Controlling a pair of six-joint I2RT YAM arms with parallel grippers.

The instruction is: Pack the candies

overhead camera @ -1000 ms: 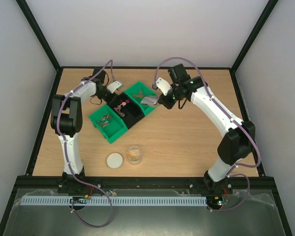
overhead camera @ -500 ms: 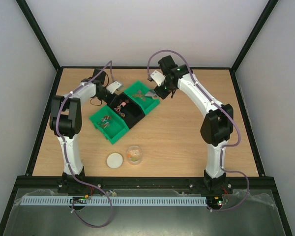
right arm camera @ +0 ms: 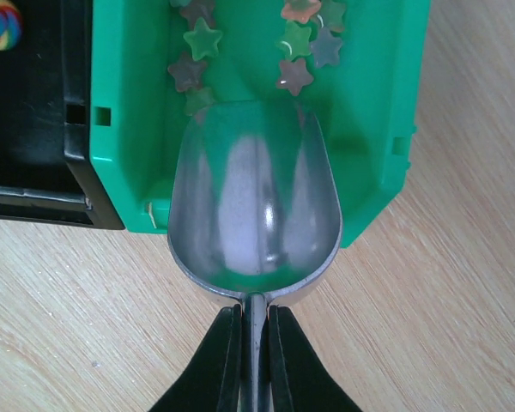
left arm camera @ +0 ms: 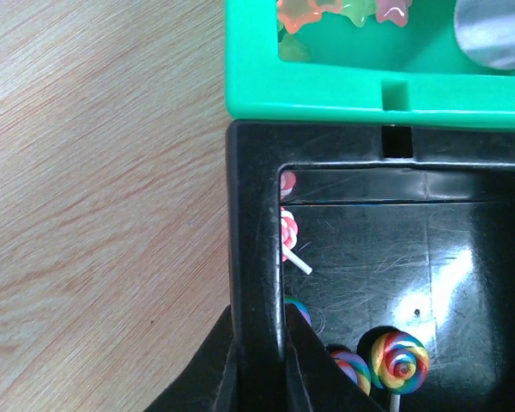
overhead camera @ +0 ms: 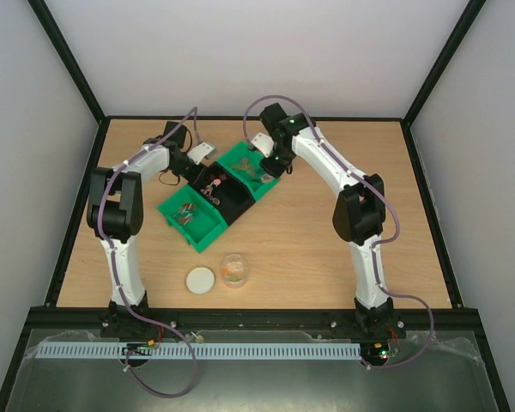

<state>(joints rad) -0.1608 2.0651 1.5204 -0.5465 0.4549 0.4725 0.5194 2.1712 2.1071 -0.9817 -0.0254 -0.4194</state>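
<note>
Jaws pinched on the metal scoop [right arm camera: 256, 215] by its handle. Scoop bowl sits straight ahead of the jaws, over the near wall of the green bin [right arm camera: 379, 129]. Star candies [right arm camera: 293, 77] lie just past its lip. Black bin [right arm camera: 34, 112] is ahead-left, touching the green one. Wooden surface [right arm camera: 438, 326] is either side of the jaws.

Handle of scoop [right arm camera: 256, 206] hidden in right claw [right arm camera: 255, 322], black bin [left arm camera: 256, 223] cropped by edge, jar [overhead camera: 234, 269] contents indistinct

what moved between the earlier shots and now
The right arm swung left, carrying the silver metal scoop further over the end of the far green plastic bin, near the star-shaped candies. The right gripper stayed shut on the scoop's handle; nothing was taken or let go. The left gripper kept clamping the black plastic bin; the clear round jar and white lid stayed put.
</note>
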